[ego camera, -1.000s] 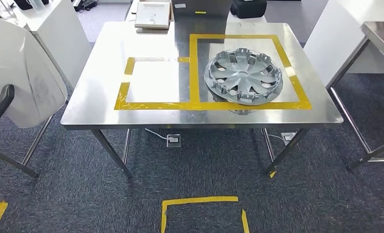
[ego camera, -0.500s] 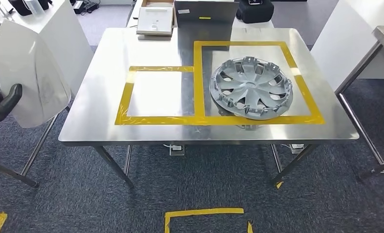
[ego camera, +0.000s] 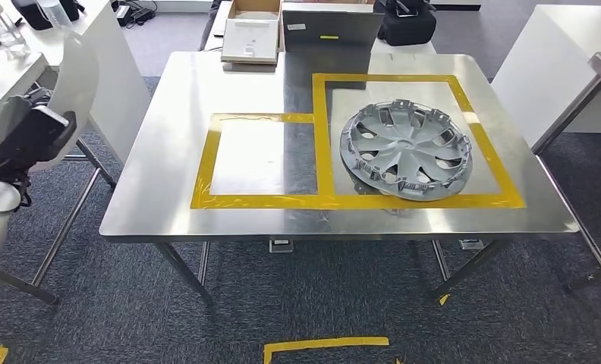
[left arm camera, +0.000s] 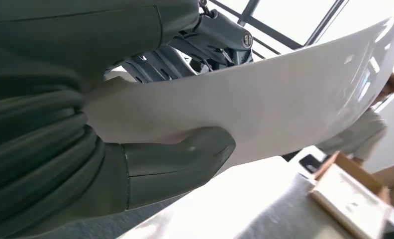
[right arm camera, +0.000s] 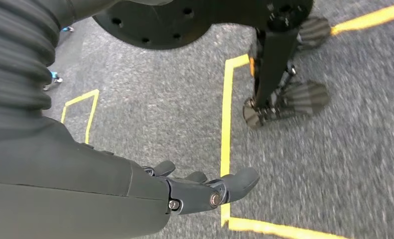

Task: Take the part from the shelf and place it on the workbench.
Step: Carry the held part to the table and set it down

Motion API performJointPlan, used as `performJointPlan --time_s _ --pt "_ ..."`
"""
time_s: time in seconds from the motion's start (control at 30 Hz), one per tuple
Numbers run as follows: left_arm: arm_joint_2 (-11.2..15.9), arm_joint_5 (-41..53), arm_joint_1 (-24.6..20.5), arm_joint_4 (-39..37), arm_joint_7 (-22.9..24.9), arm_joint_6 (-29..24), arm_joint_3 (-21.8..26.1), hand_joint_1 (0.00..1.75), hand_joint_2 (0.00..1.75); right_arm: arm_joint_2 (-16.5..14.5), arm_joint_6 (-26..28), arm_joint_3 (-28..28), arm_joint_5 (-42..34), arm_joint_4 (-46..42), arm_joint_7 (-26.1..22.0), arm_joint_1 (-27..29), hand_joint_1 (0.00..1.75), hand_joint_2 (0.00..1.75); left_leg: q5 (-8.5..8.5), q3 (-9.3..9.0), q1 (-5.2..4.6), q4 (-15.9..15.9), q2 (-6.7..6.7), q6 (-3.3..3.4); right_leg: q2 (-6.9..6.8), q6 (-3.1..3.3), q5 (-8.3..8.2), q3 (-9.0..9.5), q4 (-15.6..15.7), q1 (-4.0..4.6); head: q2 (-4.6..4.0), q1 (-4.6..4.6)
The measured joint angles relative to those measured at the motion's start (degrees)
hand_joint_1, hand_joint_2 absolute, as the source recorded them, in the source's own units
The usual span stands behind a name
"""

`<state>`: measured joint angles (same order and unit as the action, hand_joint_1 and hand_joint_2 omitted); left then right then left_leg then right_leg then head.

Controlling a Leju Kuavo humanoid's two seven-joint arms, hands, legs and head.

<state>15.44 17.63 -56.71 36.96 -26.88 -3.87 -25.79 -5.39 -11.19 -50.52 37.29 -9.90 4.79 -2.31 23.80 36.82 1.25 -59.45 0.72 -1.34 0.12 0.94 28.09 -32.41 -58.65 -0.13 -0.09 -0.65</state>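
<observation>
Left arm raised at the left side, wrist bent, left hand (left arm camera: 135, 164) gripping the white part (left arm camera: 294, 104): thumb pressed on one face, darker fingers (left arm camera: 155, 64) behind the other. Right arm hangs down, right hand (right arm camera: 200, 191) holding nothing, fingers loosely extended and slightly apart.

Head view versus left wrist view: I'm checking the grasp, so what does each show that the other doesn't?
The head view has the steel workbench with its yellow tape squares and the silver hubcap in the larger one. The left wrist view has the thumb pressed against the part's face, with darker fingers behind it. Both show the left hand holding the white curved part.
</observation>
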Motion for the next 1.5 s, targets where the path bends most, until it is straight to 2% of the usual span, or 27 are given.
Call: performJointPlan --time_s 0.03,0.1,0.23,0.27,0.4,0.47,0.53,0.6,0.63,0.67,0.7,0.77,0.83,0.87,0.93,1.0,1.03,1.1,1.13,1.17,1.2,1.23,1.27,1.33,1.37,1.43,1.5 --pt "-1.71 2.17 -0.63 -2.01 0.64 -1.77 -1.61 1.75 1.75 0.01 0.02 -0.01 0.16 0.0 0.05 -0.02 0.0 1.75 0.01 -0.01 -0.04 0.03 0.11 0.02 -0.04 0.54 -0.04 0.13 0.17 0.04 0.0 0.03" --pt "-5.17 5.56 -1.34 -5.58 1.81 -3.79 -4.66 1.75 1.75 0.0 0.08 -0.01 0.55 0.0 0.36 -0.07 0.0 1.75 0.19 -0.05 -0.15 0.03 0.25 0.4 -0.06 1.02 -0.09 0.4 0.54 0.04 0.0 0.1" --pt "-10.77 9.0 -1.74 -10.77 3.15 -4.28 -9.41 1.75 1.75 -0.01 0.27 -0.01 1.16 0.0 1.04 -0.05 0.0 1.75 0.42 -0.1 -0.34 0.02 0.17 0.98 -0.03 0.66 -0.3 0.77 1.17 -0.05 0.0 0.2" --pt "-11.83 9.3 -1.76 -11.59 3.18 -4.13 -10.19 1.75 1.75 -0.01 0.29 -0.01 1.24 0.0 1.14 -0.04 0.0 1.75 0.49 -0.09 -0.47 -0.06 0.1 1.16 -0.01 0.26 -0.4 0.81 1.35 -0.12 0.0 0.21" --pt "-14.58 10.01 -2.19 -13.86 2.74 -3.05 -12.31 1.75 1.75 -0.13 0.42 -0.01 1.71 0.0 1.62 0.02 0.0 1.75 0.94 -0.09 -1.11 -0.3 -0.23 2.22 0.19 -3.04 -0.42 0.97 1.92 -0.79 0.0 0.17" --pt "-15.39 10.08 -2.64 -14.43 2.62 -2.78 -12.82 1.75 1.75 -0.15 0.5 -0.01 2.03 0.0 1.56 0.03 0.0 1.75 0.69 -0.54 -0.83 0.39 -0.68 2.63 0.32 -3.55 -0.05 0.74 1.21 -0.89 0.0 0.23" --pt "-15.77 10.09 -3.23 -14.91 2.51 -2.71 -13.01 1.75 1.75 -0.15 0.51 -0.01 2.44 0.0 1.42 0.03 0.0 1.75 0.43 -1.06 -0.52 1.14 -1.38 3.05 0.25 -3.7 2.12 -1.46 -3.11 -0.91 0.0 0.36" --pt "-15.82 10.08 -3.58 -15.37 2.33 -2.71 -13.13 1.75 1.75 -0.16 0.42 -0.01 2.76 0.0 1.28 0.12 0.0 1.75 0.5 -1.2 -0.52 1.24 -2.13 3.19 0.2 -3.78 5.33 -5.88 -10.94 -0.98 0.0 0.44" --pt "-15.84 10.08 -3.58 -15.6 2.23 -2.71 -13.19 1.75 1.75 -0.15 0.39 -0.01 2.86 0.0 1.2 0.2 0.0 1.75 0.58 -1.21 -0.5 1.2 -2.5 3.13 0.18 -3.85 6.09 -7.83 -14.06 -1.08 0.0 0.44" --pt "-15.87 10.08 -3.53 -15.81 2.14 -2.71 -13.23 1.75 1.75 -0.15 0.36 -0.01 2.91 0.0 1.11 0.28 0.0 1.75 0.71 -1.23 -0.42 1.1 -2.87 2.97 0.12 -3.94 5.68 -8.85 -15.17 -1.24 0.0 0.45" --pt "-15.9 10.08 -3.48 -16.01 2.08 -2.71 -13.26 1.75 1.75 -0.13 0.36 -0.01 2.92 0.0 1.02 0.33 0.0 1.75 0.88 -1.24 -0.26 0.91 -3.24 2.69 -0.05 -4.06 4.18 -8.71 -13.98 -1.43 0.0 0.46" --pt "-15.92 10.08 -3.49 -16.3 2.01 -2.71 -13.28 1.75 1.75 -0.1 0.33 -0.01 2.93 0.0 0.9 0.3 0.0 1.75 1.49 -1.25 0.16 0.11 -4.05 1.73 -1.63 -4.4 0.05 -5.82 -6.85 -1.79 0.0 0.5" --pt "-15.86 10.08 -3.57 -16.47 1.97 -2.72 -13.27 1.75 1.75 -0.18 0.28 -0.01 2.94 0.01 0.85 0.21 0.0 1.75 2.22 -1.28 0.14 -0.77 -4.74 0.53 -3.07 -4.05 -1.96 -3.67 -1.85 -1.75 0.0 0.57" --pt "-15.87 10.08 -3.61 -16.53 1.95 -2.72 -13.28 1.75 1.75 -0.23 0.26 0.0 2.94 0.02 0.85 0.18 0.0 1.75 2.41 -1.43 0.02 -0.84 -5.08 0.01 -3.16 -3.58 -1.91 -3.55 -1.42 -1.62 0.0 0.6" --pt "-15.98 10.08 -3.65 -16.62 1.89 -2.72 -13.29 1.75 1.75 -0.26 0.24 0.01 2.95 0.02 0.85 0.2 0.0 1.75 2.52 -1.91 0.01 -0.48 -5.78 -0.81 -1.96 -2.47 -1.95 -3.69 -1.66 -1.57 0.0 0.56" --pt "-16.05 10.08 -3.69 -16.68 1.85 -2.72 -13.3 1.75 1.75 -0.25 0.24 0.01 2.96 0.02 0.82 0.25 0.0 1.75 3.6 -1.67 0.24 -1.49 -4.89 -1.37 -0.85 -1.66 -2.09 -3.69 -1.63 -1.73 0.0 0.55" --pt "-16.01 10.09 -3.71 -16.73 1.84 -2.72 -13.32 1.75 1.75 -0.24 0.24 0.01 2.97 0.01 0.8 0.22 0.0 1.75 5.0 -0.74 0.29 -3.68 -3.81 -1.52 -0.3 -1.28 -2.17 -3.66 -1.58 -1.76 0.0 0.53" --pt "-15.85 10.1 -3.62 -16.94 1.9 -2.65 -13.39 1.75 1.75 -0.25 0.23 0.01 3.0 0.02 0.76 0.15 0.0 1.75 8.62 2.72 0.17 -11.11 -1.75 -1.46 0.93 -0.76 -2.18 -3.67 -1.56 -1.62 0.0 0.53" --pt "-15.77 10.11 -3.52 -17.08 1.97 -2.56 -13.45 1.75 1.75 -0.25 0.22 0.01 3.01 0.02 0.75 0.13 0.0 1.75 9.85 4.54 0.05 -14.67 -1.3 -1.33 1.66 -0.58 -2.17 -3.67 -1.57 -1.46 0.0 0.53" --pt "-15.7 10.11 -3.42 -17.22 2.06 -2.45 -13.53 1.75 1.75 -0.25 0.21 0.01 3.04 0.02 0.76 0.15 0.0 1.75 10.04 5.68 -0.06 -16.61 -1.08 -1.11 2.43 -0.5 -2.15 -3.64 -1.59 -1.29 0.0 0.54" --pt "-15.65 10.12 -3.38 -17.31 2.12 -2.36 -13.6 1.75 1.75 -0.25 0.19 0.01 3.09 0.02 0.79 0.18 0.0 1.75 9.08 5.81 -0.19 -16.32 -0.93 -0.78 3.21 -0.49 -2.14 -3.6 -1.6 -1.15 0.0 0.54" --pt "-15.62 10.13 -3.38 -17.36 2.15 -2.3 -13.66 1.75 1.75 -0.25 0.16 0.01 3.16 0.02 0.81 0.2 0.0 1.75 7.17 4.88 -0.34 -13.8 -0.65 -0.34 3.89 -0.48 -2.12 -3.51 -1.61 -1.02 0.0 0.54" --pt "-15.56 10.14 -3.43 -17.38 2.15 -2.27 -13.71 1.75 1.75 -0.25 0.14 0.01 3.23 0.02 0.84 0.22 0.0 1.75 4.83 3.18 -0.5 -9.83 -0.14 0.18 4.46 -0.47 -2.09 -3.41 -1.61 -0.94 0.0 0.55" --pt "-15.43 10.16 -3.56 -17.39 2.12 -2.27 -13.75 1.75 1.75 -0.31 0.1 0.01 3.28 0.02 0.89 0.22 0.0 1.75 2.11 0.08 -0.82 -2.88 1.24 0.98 5.44 -0.68 -2.01 -3.4 -1.64 -0.84 0.0 0.57" --pt "-15.39 10.16 -3.6 -17.4 2.1 -2.26 -13.78 1.75 1.75 -0.33 0.1 0.01 3.24 0.02 0.91 0.26 0.0 1.75 1.8 -0.7 -0.98 -1.22 1.7 1.15 5.83 -0.94 -2.02 -3.49 -1.59 -0.92 0.0 0.58" --pt "-15.44 10.22 -3.62 -17.39 2.08 -2.23 -13.83 1.75 1.75 -0.33 0.11 0.0 3.08 0.02 0.93 0.4 0.0 1.75 1.88 -1.08 -1.13 -0.54 1.74 1.26 6.51 -1.71 -2.17 -3.64 -1.31 -1.14 0.0 0.57" --pt "-15.53 10.29 -3.64 -17.33 2.06 -2.21 -13.86 1.75 1.75 -0.32 0.09 -0.01 2.97 0.03 0.92 0.54 0.0 1.75 1.58 -1.4 -0.89 0.04 1.17 1.78 5.26 -2.32 -1.72 -3.94 -1.83 -1.06 0.0 0.68"
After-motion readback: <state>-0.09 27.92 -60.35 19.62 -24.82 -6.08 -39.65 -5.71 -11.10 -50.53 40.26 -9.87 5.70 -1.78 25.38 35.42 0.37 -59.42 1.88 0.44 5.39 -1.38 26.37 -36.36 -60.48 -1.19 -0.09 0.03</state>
